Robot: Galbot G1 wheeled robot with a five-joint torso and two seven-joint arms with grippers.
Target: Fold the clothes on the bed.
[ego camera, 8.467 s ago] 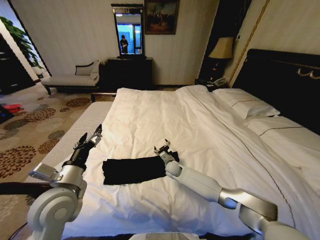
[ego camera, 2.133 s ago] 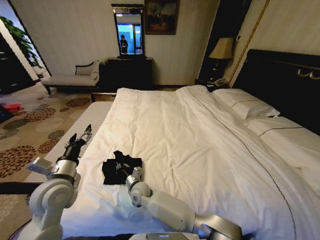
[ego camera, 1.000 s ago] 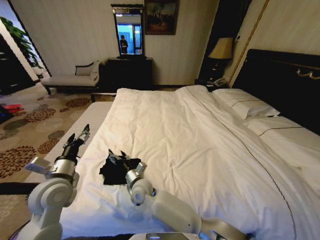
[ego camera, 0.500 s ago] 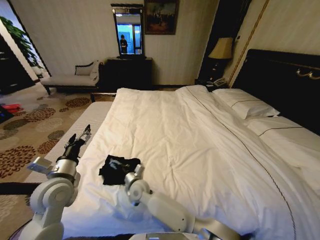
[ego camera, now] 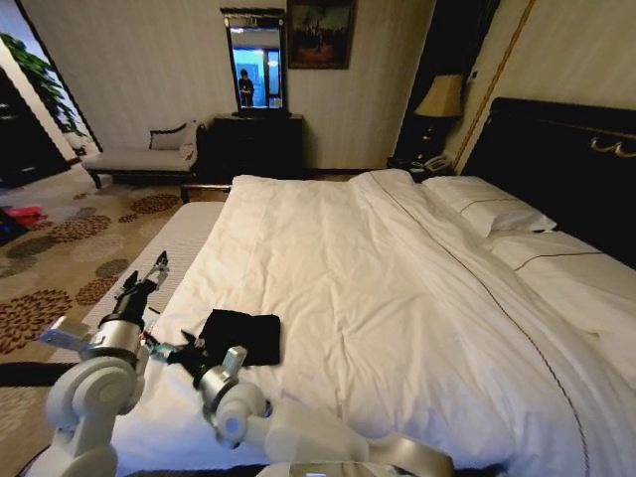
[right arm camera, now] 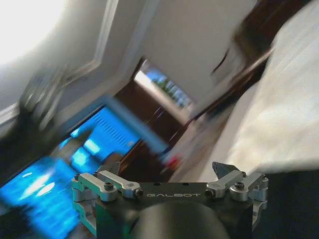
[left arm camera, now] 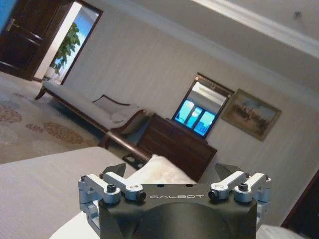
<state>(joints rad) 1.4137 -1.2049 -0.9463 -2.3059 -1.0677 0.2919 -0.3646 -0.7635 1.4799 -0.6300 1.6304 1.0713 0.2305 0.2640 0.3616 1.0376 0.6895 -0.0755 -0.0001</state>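
Soft black T-shirt (ego camera: 240, 336), compact folded rectangle.

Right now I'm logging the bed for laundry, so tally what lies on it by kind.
Black T-shirts: 1, folded
White pillows: 2
White duvets: 1
Total: 4

Hotel-style bedroom: made double bed (ego camera: 397, 258); chaise longue (ego camera: 144, 154); patterned carpet (ego camera: 60, 258).

matt black cloth clothes (ego camera: 241, 336), smooth white cotton bed (ego camera: 397, 278)
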